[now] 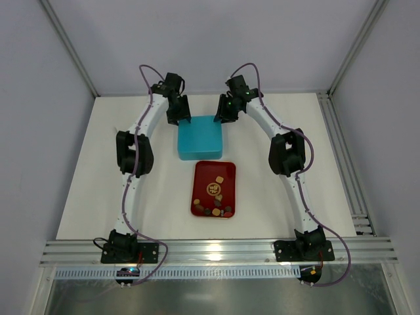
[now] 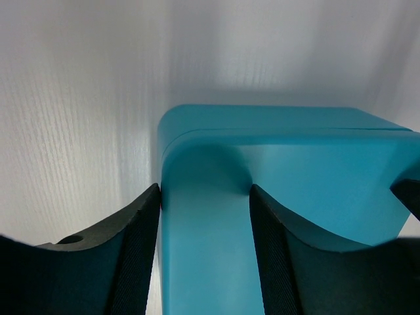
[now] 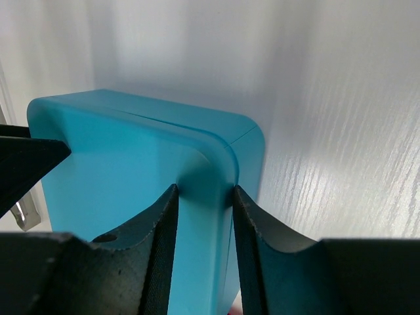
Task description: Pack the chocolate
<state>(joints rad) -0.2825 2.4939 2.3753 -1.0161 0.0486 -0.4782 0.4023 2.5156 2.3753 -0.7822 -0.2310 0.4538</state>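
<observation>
The chocolate [image 1: 216, 209] lies as small brown and tan pieces in a red tray [image 1: 207, 172] at mid table, mostly at its near end. Behind the tray stands a closed blue box [image 1: 199, 136]. My left gripper [image 1: 178, 118] is at the box's far left corner and my right gripper [image 1: 225, 115] at its far right corner. In the left wrist view the jaws [image 2: 205, 190] pinch the corner of the blue box [image 2: 295, 170], blue filling the gap. The right wrist view shows the same: the gripper [image 3: 203, 190] is closed on the blue box [image 3: 118, 164].
A white table [image 1: 98, 170] carries everything, with a metal rail [image 1: 341, 164] along its right side and an aluminium frame at the near edge. Grey walls enclose the back and sides. The other arm's finger [image 3: 26, 164] shows at the left of the right wrist view.
</observation>
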